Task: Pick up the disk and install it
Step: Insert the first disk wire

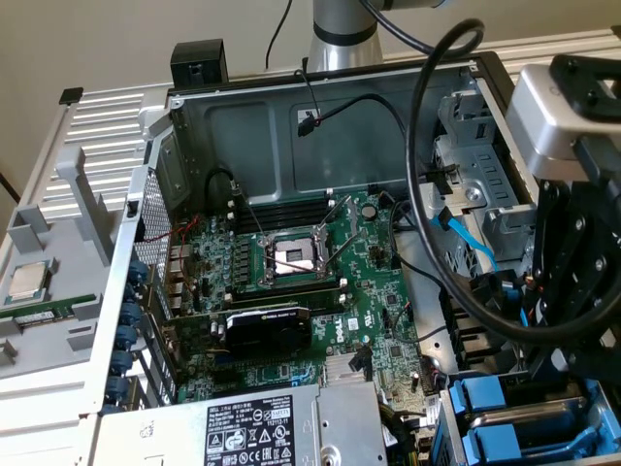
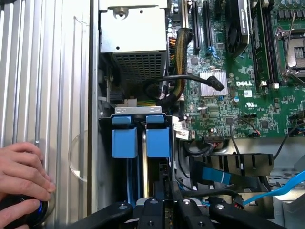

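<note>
On my feed the motherboard (image 1: 378, 291) reads green with silver heatsinks, the graphics card (image 1: 267, 330) black, the disk carriers (image 2: 157, 142) bright blue. I see a light-blue cable (image 1: 468, 238), a ribbed silver counter (image 2: 28, 71), and a grey mesh-patterned power supply (image 2: 136, 47).

Exterior high, wrist close; both see motherboard (image 1: 388, 322).

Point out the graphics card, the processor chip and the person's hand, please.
graphics card (image 1: 267, 332): exterior view, black shroud.
processor chip (image 1: 27, 281): exterior view, silver lid.
hand (image 2: 25, 172): wrist view, fingers.
</note>
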`<state>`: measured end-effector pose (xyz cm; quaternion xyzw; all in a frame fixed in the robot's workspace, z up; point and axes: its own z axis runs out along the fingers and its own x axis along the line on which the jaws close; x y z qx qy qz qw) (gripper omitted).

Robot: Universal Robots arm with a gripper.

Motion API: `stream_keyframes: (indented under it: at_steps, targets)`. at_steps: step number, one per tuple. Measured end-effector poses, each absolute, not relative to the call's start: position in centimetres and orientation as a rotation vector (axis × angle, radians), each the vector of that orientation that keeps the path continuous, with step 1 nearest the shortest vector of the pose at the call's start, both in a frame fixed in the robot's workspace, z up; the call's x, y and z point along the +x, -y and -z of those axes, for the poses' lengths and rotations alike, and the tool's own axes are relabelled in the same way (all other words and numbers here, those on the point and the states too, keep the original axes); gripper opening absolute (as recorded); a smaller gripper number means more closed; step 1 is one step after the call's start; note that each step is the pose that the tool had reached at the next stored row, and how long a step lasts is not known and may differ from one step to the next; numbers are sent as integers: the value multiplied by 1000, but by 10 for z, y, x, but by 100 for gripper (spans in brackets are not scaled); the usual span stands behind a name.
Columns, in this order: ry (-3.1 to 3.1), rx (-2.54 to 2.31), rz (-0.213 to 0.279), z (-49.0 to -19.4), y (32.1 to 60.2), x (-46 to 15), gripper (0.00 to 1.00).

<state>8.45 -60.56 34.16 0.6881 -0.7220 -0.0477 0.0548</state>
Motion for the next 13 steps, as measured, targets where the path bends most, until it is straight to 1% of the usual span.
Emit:
stream_keyframes:
  at_steps: [13]
  targets:
    - [2197,2085,145,-342,606,84,17]
